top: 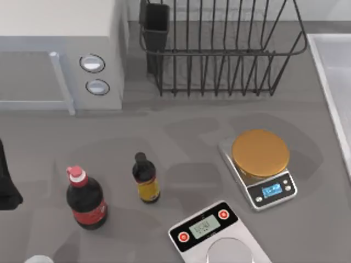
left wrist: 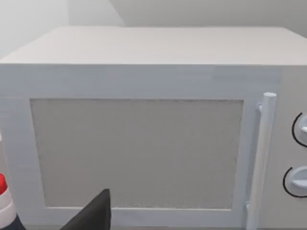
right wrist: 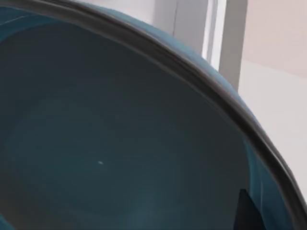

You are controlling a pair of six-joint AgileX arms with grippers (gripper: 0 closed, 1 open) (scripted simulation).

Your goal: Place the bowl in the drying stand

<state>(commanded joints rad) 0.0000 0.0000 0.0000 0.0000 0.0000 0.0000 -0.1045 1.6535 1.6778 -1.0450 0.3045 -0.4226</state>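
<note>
Right wrist cam is close on the bowl: blue-teal inside, dark rim, rigid, glazed-looking, so I'd judge it slick, moderately heavy and chippable against wire. A dark sliver at the rim may be a finger; can't tell if the right gripper is pinching or spread. Where the bowl sits over the table I can't place. Best hold, imo, is on the rim, wall between the fingers. Drying stand is at the table's far side, right of the microwave, slots free. Left arm is parked at the left edge; fingers can't tell.
</note>
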